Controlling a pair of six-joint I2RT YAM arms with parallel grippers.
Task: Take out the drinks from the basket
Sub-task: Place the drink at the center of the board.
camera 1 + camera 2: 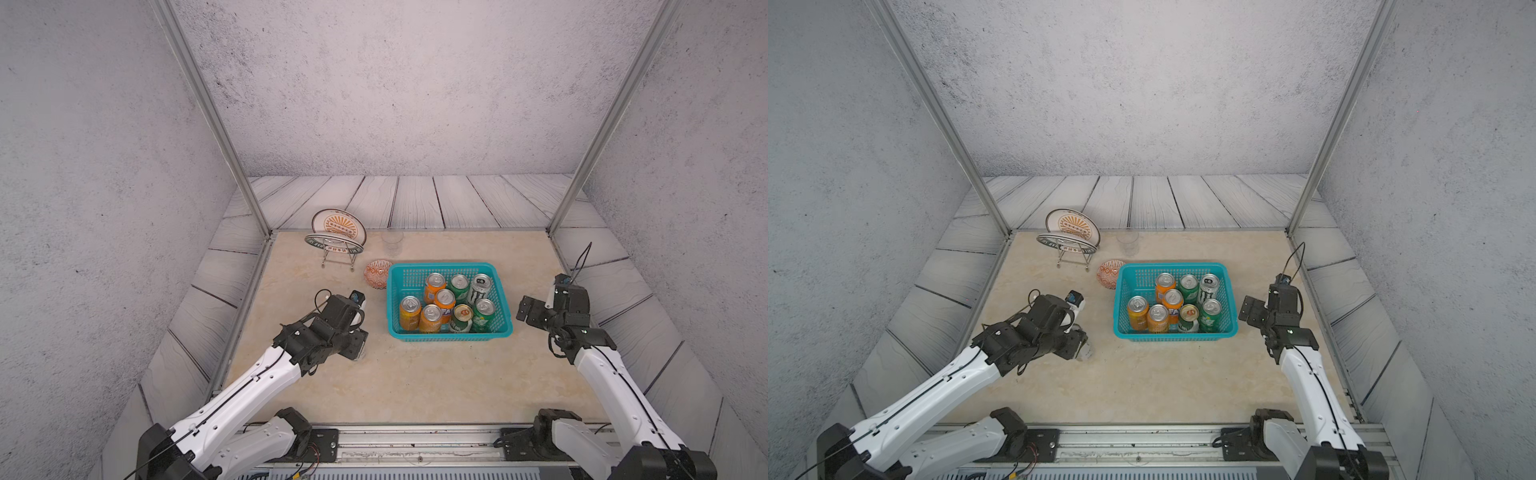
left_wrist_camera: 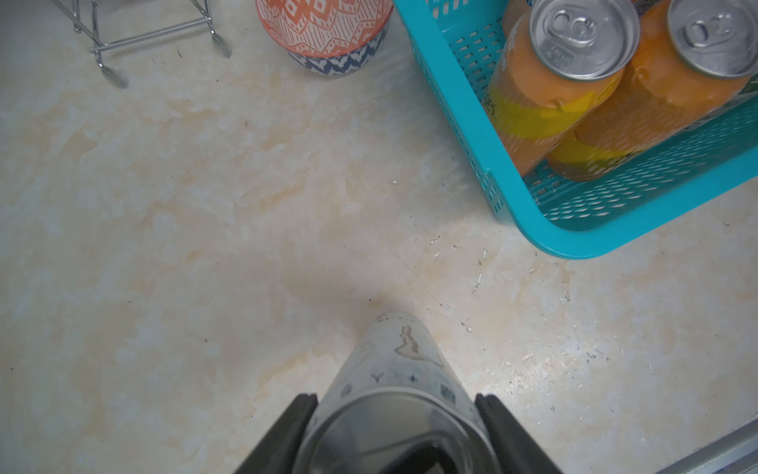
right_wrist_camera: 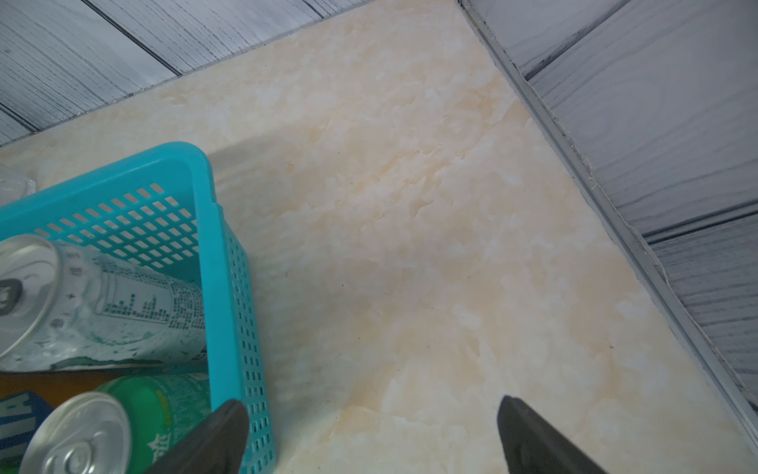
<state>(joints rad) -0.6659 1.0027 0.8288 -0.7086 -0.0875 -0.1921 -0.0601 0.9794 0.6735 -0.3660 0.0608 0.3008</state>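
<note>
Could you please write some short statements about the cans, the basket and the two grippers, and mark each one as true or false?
1. The left gripper holds a silver-white can outside the basket. True.
2. The right gripper is shut on a green can. False: it is open and empty, beside the basket.
3. Four orange cans stand in the basket. True.
4. The patterned bowl lies inside the basket. False: it stands on the table, just outside the basket.
</note>
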